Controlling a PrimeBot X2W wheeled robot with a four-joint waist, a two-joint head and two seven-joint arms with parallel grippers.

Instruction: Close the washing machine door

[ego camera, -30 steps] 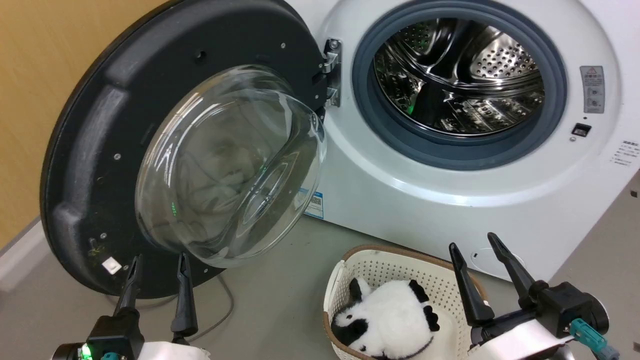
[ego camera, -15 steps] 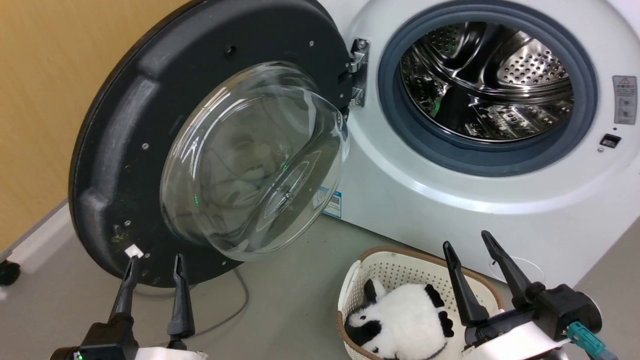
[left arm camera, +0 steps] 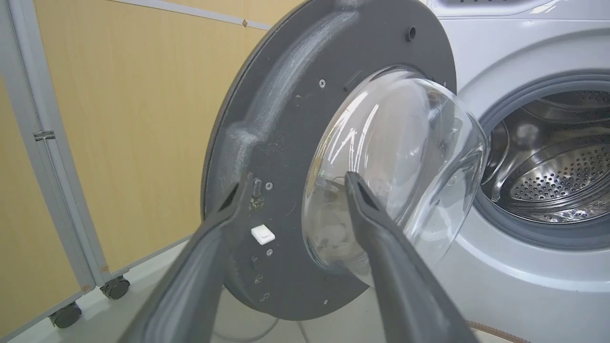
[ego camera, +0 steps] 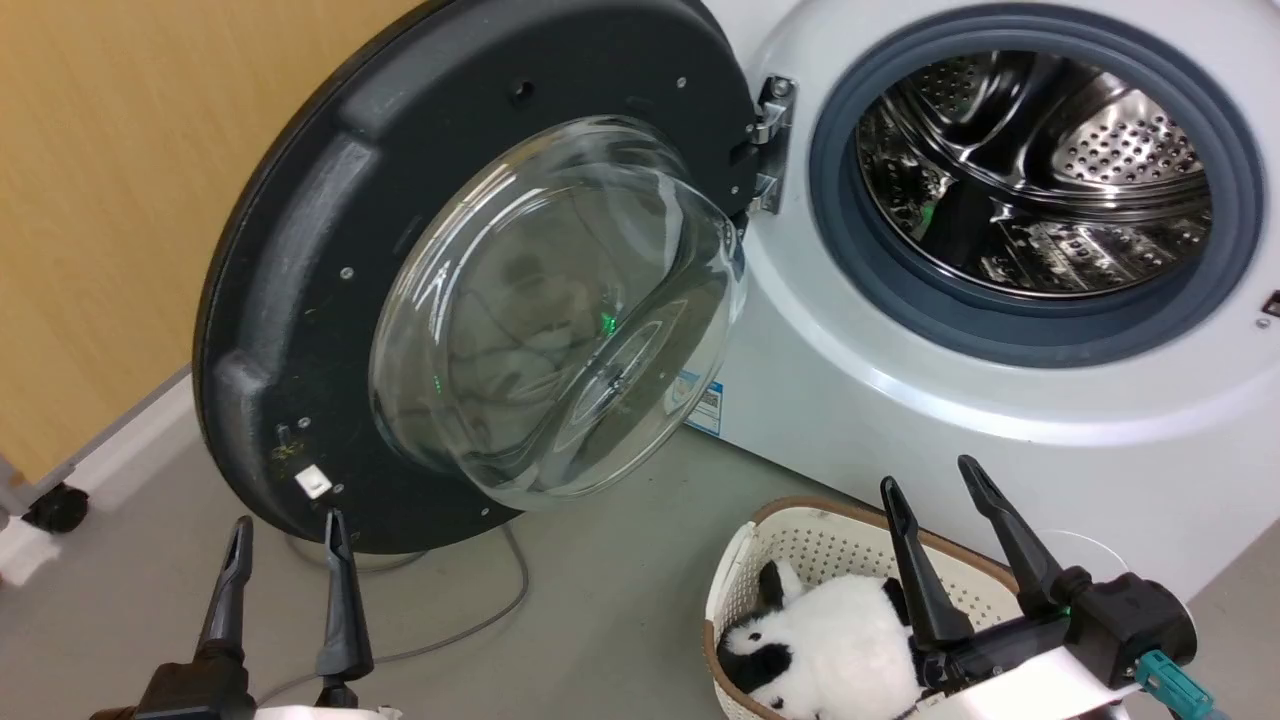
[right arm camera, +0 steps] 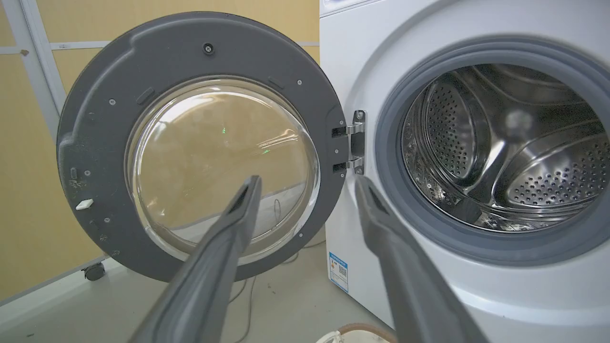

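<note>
Fingers [ego camera: 340, 600] of the left gripper [ego camera: 287, 521] are seen at the lower left of the head view. They are held apart with nothing between them, and their tips are pointed at the lower edge of the washing machine door [ego camera: 300, 260]. Whether it is touched cannot be told. The right gripper [ego camera: 927, 474] is found at the lower right, its jaws likewise spread and empty. It is raised over a cream basket [ego camera: 830, 545] in which a black-and-white plush toy [ego camera: 840, 640] is laid. A grey cable [ego camera: 520, 595] is trailed across the floor [ego camera: 620, 600] between basket and door.

Beyond the grippers, the door is swung wide open to the left of the washing machine [ego camera: 900, 430] and hung from a metal hinge [ego camera: 770, 140]. Its black inner rim is turned toward the camera, and its clear glass bowl [ego camera: 560, 310] is bulged outward. A small blue sticker [ego camera: 705, 400] is fixed low on the white front.

Farther back, the perforated steel drum [ego camera: 1040, 170] is exposed inside a grey rubber gasket [ego camera: 835, 220]. Behind the door a yellow panelled wall [ego camera: 100, 200] is seen, with a dark caster [ego camera: 55, 508] at its foot.
</note>
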